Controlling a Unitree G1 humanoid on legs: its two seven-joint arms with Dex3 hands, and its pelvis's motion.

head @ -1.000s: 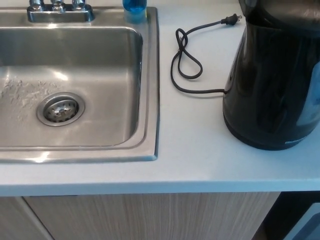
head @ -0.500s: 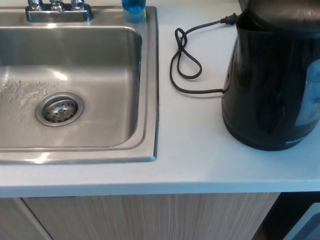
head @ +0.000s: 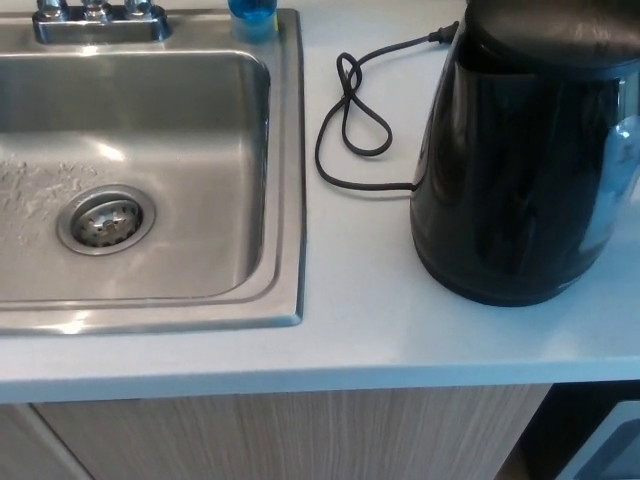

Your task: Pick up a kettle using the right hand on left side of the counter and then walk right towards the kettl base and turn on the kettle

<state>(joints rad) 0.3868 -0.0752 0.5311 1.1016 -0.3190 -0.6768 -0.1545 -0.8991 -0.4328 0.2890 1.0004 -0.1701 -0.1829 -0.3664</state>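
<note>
A black electric kettle (head: 520, 160) fills the right side of the head view, standing upright on the pale counter (head: 360, 310), its lid shut. Its base is hidden beneath it. A black power cord (head: 350, 130) runs from the kettle's lower left, loops on the counter and ends in an unplugged plug (head: 443, 36) near the back. Neither of my hands shows in the picture.
A stainless steel sink (head: 284, 200) with a round drain (head: 105, 220) takes up the left half. Faucet fittings (head: 95, 18) and a blue bottle (head: 253, 12) sit at its back rim. A wood-grain cabinet front (head: 290, 440) lies below the counter edge.
The whole picture has slid left, so the camera has moved right. The kettle shows larger and more of it is in view. The kettle and its cord have moved closer to the sink.
</note>
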